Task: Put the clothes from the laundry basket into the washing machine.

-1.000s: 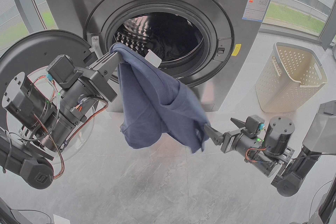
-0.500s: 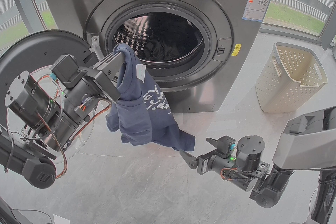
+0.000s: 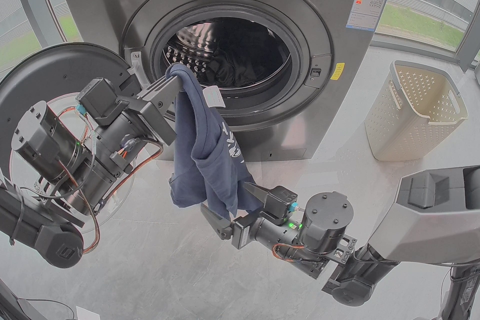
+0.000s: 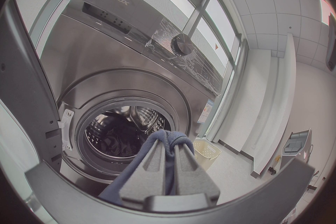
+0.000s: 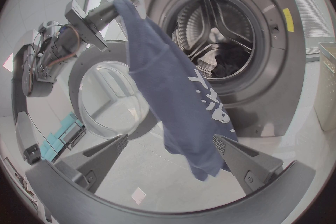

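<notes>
A dark blue shirt (image 3: pixel 210 146) with white print hangs in front of the washing machine (image 3: pixel 320 21), whose round opening holds dark clothes (image 3: pixel 240 68). My left gripper (image 3: pixel 172 80) is shut on the shirt's top fold, just outside the lower left rim of the opening. In the left wrist view the fingers (image 4: pixel 150 165) pinch the blue cloth (image 4: pixel 168 137). My right gripper (image 3: pixel 233 206) is open low near the floor, with the shirt's bottom end hanging between its fingers. The right wrist view has the shirt (image 5: pixel 175 95) dangling between both spread fingers (image 5: pixel 115 146).
The washer door (image 3: pixel 50 71) stands open at the left, behind my left arm. A cream laundry basket (image 3: pixel 415 111) stands on the floor to the right of the machine, and no clothes are visible in it. The grey tiled floor (image 3: pixel 165 266) lies free below.
My right gripper stayed open and swung left under the shirt. The shirt dropped from a spread shape to hang straight from my left gripper.
</notes>
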Robot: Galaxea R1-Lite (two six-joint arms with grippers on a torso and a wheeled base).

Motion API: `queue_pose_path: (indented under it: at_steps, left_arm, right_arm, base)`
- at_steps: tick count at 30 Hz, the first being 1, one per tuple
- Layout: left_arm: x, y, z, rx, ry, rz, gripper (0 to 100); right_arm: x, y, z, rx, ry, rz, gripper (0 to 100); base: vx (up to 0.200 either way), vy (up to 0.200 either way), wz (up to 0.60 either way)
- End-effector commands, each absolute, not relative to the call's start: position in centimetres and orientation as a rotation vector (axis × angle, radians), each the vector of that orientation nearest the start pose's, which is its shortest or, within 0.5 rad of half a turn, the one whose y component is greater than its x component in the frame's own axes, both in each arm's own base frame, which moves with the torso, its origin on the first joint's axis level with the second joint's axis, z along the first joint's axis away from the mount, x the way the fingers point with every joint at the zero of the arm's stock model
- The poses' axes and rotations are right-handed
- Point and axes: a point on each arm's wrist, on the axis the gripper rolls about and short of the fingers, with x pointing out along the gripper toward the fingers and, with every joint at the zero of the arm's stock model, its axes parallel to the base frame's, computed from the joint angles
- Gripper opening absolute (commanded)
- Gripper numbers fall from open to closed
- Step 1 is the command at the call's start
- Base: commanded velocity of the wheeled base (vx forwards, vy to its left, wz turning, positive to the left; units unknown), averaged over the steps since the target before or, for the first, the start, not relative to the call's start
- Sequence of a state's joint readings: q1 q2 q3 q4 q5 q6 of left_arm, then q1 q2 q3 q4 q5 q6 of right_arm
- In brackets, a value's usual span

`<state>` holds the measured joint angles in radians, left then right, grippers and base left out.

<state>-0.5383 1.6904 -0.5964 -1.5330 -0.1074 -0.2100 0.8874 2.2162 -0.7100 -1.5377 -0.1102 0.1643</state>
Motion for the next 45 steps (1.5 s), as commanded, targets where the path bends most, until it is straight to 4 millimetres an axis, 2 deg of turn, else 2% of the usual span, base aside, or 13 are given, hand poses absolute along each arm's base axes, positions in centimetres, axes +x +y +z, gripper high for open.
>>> queue_pose_path:
  at_steps: [1,3,4,7,9,12,17,23,28,38,45]
  left_arm:
    - [23.7,-14.4,21.9,-0.294,-0.364,-0.68,0]
    - [23.7,-14.4,21.9,-0.294,-0.364,-0.68,0]
    - [23.7,-14.4,21.9,-0.294,-0.364,-0.68,0]
    - [23.7,-14.5,21.9,-0.294,-0.363,-0.681,0]
    - [23.6,-14.6,22.0,-0.296,-0.364,-0.687,0]
    - [23.5,-14.7,21.9,-0.297,-0.364,-0.692,0]
    - [23.5,-14.7,22.0,-0.298,-0.366,-0.684,0]
    - [23.5,-14.7,22.0,-0.298,-0.367,-0.682,0]
    - [23.5,-14.7,22.0,-0.298,-0.368,-0.681,0]
    - [23.6,-14.6,22.0,-0.298,-0.368,-0.673,0]
    - [23.5,-14.6,22.1,-0.299,-0.37,-0.675,0]
  right_arm:
    - [23.5,30.1,8.2,0.194,-0.009,0.816,100]
    - [23.5,30.1,8.2,0.194,-0.009,0.816,100]
    - [24.3,30.5,8.2,0.179,-0.035,0.804,100]
    - [25.3,31.0,8.1,0.171,-0.063,0.792,100]
    - [27.0,31.1,8.0,0.162,-0.08,0.758,100]
    - [28.6,31.4,8.5,0.165,-0.099,0.725,100]
    - [30.4,31.3,8.9,0.178,-0.127,0.672,100]
    - [30.9,30.2,9.4,0.178,-0.132,0.637,100]
    - [30.7,28.1,10.5,0.175,-0.133,0.606,100]
    - [28.9,24.5,12.5,0.162,-0.118,0.57,100]
    - [30.1,23.0,12.2,0.154,-0.11,0.519,100]
  base:
    - [0.0,0.0,0.0]
    - [0.0,0.0,0.0]
    - [0.0,0.0,0.0]
    - [0.0,0.0,0.0]
    - [0.0,0.0,0.0]
    - [0.0,0.0,0.0]
    - [0.0,0.0,0.0]
    - [0.0,0.0,0.0]
    - [0.0,0.0,0.0]
    - [0.0,0.0,0.0]
    - [0.0,0.0,0.0]
